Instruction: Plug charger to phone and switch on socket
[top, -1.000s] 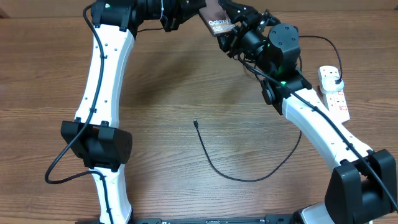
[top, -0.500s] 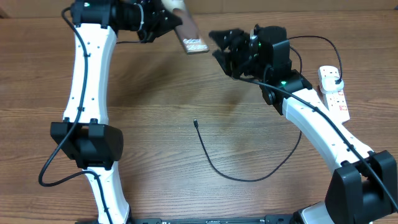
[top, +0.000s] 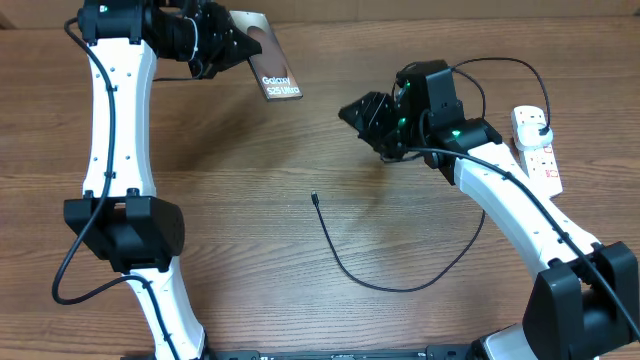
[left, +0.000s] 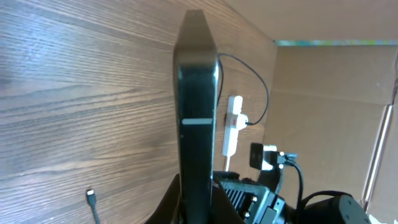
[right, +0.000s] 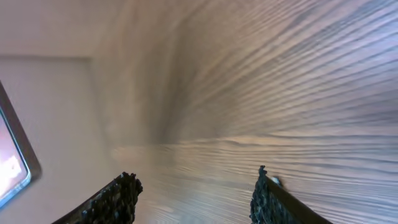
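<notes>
My left gripper is shut on the phone, holding it in the air over the table's far left with its lettered end pointing to the near edge. The left wrist view has the phone edge-on, rising from between the fingers. My right gripper hangs open and empty right of the phone, well apart from it. The right wrist view shows bare wood between the fingers. The charger lies loose on the table, its tip at mid-table. Its other end runs to the socket at the right edge.
A cardboard wall stands behind the table's far edge. The black cable loops across the middle and right of the table beneath my right arm. The socket's white cord trails off by the right edge.
The left arm has carried the phone leftward, away from the right gripper. The right gripper, which was at the phone, has drawn back and down and now stands apart from it.
</notes>
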